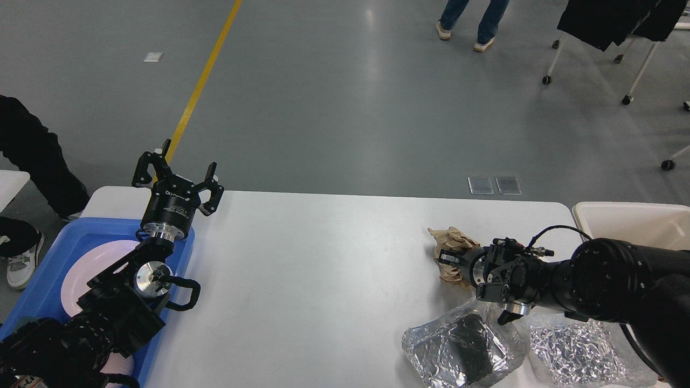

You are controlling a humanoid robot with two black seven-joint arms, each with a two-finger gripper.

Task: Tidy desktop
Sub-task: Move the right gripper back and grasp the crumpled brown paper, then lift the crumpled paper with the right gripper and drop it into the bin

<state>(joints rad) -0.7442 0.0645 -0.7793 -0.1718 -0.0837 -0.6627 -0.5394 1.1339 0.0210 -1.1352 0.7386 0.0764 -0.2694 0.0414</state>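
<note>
From the head view, I've got the desktop (323,280) spread wide in front of me, most of its middle bare, so the clutter sits toward the right edge and the near right corner. My right gripper (446,257) is down at the crumpled brown paper (450,240) near the right edge, pressed right into the wad, but it's dark and end-on, so I cannot tell whether the fingers have closed on it or are just touching. By the near right corner lie two crinkled foil trays, one with a shiny base reflecting my dark arm and a second foil tray (577,353) just beside it, partly under my arm. Past the right edge stands the cream bin (630,215), which looks like the place for rubbish. My left gripper (175,175) points level, away from me, with its fingers spread apart and nothing between them, above the far edge of the blue tray (64,237) at the left edge, a white plate (91,264) resting inside. My read: plate looks sorted, paper and both foils remain, so roughly partway through
</note>
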